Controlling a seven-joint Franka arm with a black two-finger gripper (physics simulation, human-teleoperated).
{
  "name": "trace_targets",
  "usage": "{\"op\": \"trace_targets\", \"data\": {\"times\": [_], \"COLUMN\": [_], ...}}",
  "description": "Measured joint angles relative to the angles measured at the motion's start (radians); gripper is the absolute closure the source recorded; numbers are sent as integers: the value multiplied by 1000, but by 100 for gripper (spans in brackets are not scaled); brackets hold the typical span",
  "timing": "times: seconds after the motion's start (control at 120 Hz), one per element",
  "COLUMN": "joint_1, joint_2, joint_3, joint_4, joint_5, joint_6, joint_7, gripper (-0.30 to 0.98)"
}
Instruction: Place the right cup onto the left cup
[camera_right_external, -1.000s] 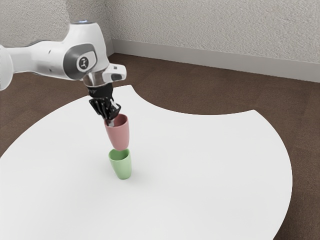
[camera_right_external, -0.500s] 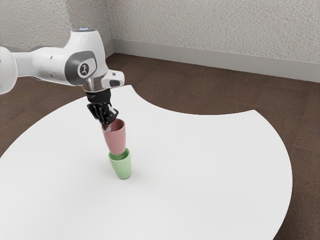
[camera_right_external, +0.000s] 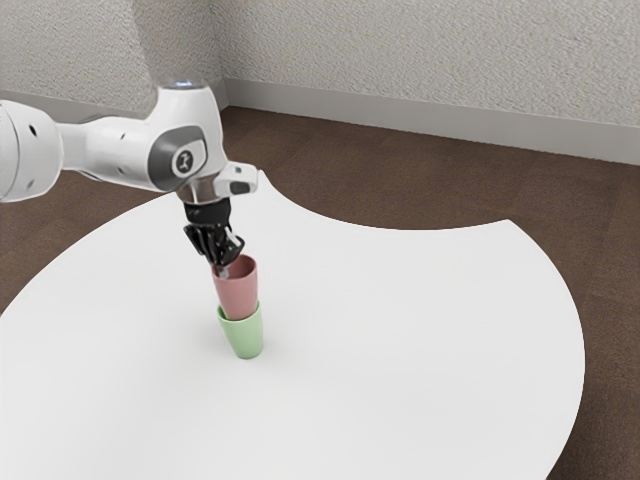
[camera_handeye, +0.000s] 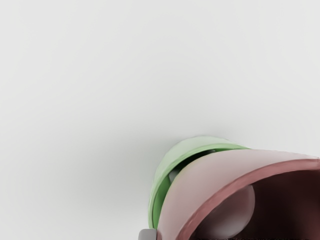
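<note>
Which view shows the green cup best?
The exterior view: the green cup appears there from rim to base, standing on the table, with the pink cup's lower end in its mouth. The wrist view, from above, shows part of its rim and inner wall, the rest hidden by the pink cup.

Shows dusty pink on the upper cup (camera_right_external: 238, 298), darkening to maroon inside; soft green on the lower cup (camera_right_external: 246, 338); plain white on the table (camera_right_external: 400, 340); white and dark grey on the arm (camera_right_external: 122, 148); black on the gripper (camera_right_external: 228, 263); mottled brown on the floor (camera_right_external: 400, 185).
</note>
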Motion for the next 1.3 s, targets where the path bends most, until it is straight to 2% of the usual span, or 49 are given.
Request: {"op": "trace_targets", "data": {"times": [0.133, 0.342, 0.542, 0.817, 1.067, 1.3], "joint_1": [-1, -1, -2, -11, -16, -30], "joint_2": [25, 20, -37, -126, -154, -204], "joint_3": [0, 0, -2, -17, -44, -51], "joint_4": [0, 0, -2, 11, 174, 193], "joint_5": [-1, -7, -8, -8, -4, -3], "joint_6": [14, 26, 13, -50, -152, -209], "joint_7": [-2, -2, 0, 6, 8, 9], "gripper": [76, 33, 13, 4, 1, 0]}}
